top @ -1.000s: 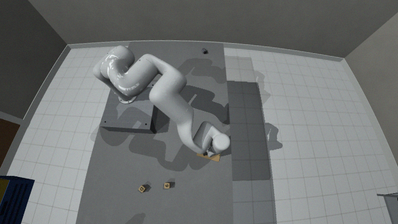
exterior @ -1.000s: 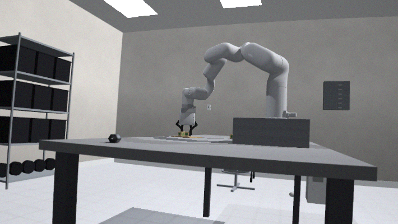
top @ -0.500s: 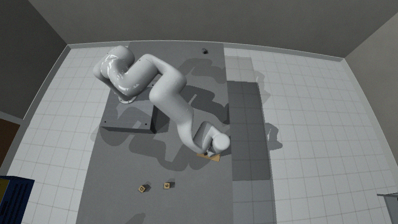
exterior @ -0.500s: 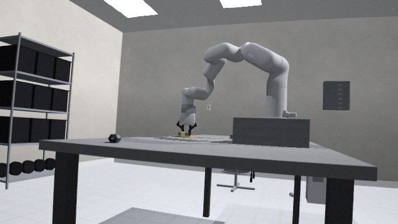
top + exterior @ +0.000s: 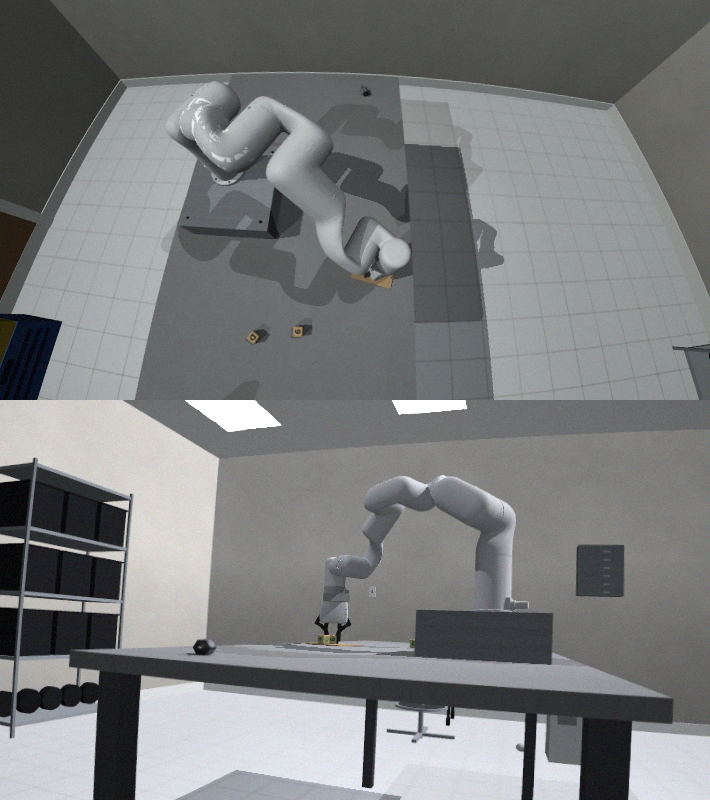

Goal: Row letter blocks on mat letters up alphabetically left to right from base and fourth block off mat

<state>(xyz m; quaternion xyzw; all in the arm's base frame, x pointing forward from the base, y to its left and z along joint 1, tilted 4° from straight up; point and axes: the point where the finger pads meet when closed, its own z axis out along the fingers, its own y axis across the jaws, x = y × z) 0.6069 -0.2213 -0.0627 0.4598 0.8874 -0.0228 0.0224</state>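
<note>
A tan mat [image 5: 374,282] lies near the table's right edge, mostly hidden under my wrist; from the side it shows as a thin strip [image 5: 336,644]. My gripper [image 5: 333,635] points straight down at the mat and is shut on a small wooden block [image 5: 327,640] that rests on the mat. In the top view the wrist covers the fingers [image 5: 372,273] and this block. Two more wooden blocks lie off the mat towards the table's front, one [image 5: 253,337] to the left and one [image 5: 298,331] beside it, each with a dark mark on top that I cannot read. I cannot find the fourth block for certain.
The arm stands on a dark pedestal box [image 5: 230,210], also seen from the side [image 5: 483,635], with a block's edge [image 5: 412,643] beside it. A small black object [image 5: 365,90] [image 5: 204,646] sits at the table's far end. A shelf rack [image 5: 60,565] stands off the table.
</note>
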